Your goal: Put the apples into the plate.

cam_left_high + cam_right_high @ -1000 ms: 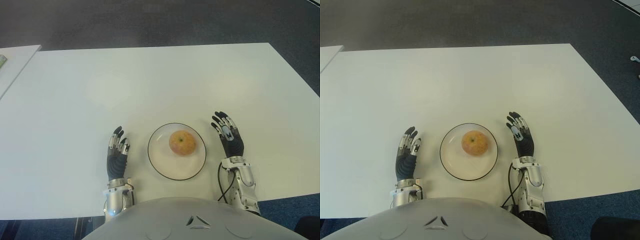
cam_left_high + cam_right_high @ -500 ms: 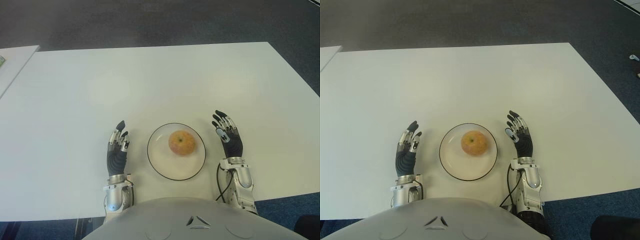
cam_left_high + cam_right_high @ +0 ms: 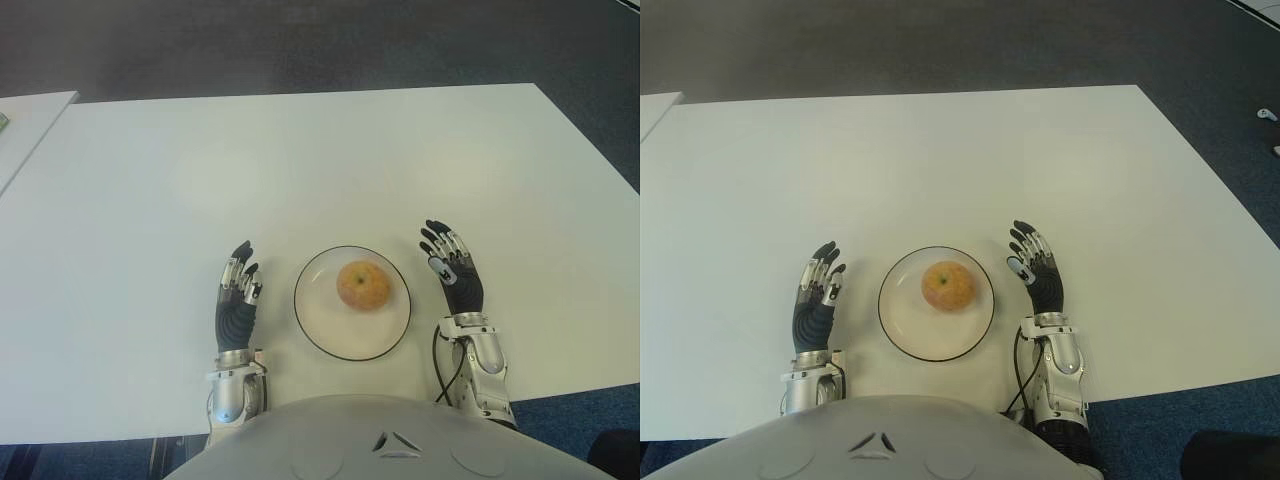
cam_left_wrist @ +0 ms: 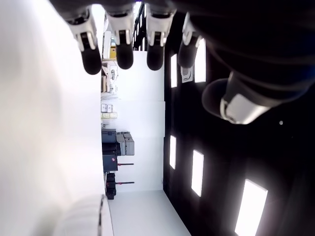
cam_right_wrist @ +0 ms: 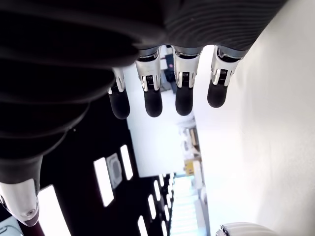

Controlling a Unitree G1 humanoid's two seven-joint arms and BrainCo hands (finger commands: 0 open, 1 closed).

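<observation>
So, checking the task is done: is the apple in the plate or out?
In: the yellow-red apple sits inside the black-rimmed white plate, neither hand holding it.

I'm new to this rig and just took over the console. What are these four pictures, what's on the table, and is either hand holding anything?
This is a humanoid robot with two fingered hands. The two wide pictures come from its head camera, looking down at a white table. The two close pictures come from its wrists and show each hand's own fingers. On the table, a black-rimmed white plate holds one apple. The left hand shows left of the plate, the right hand to its right. Both are open and hold nothing.
</observation>
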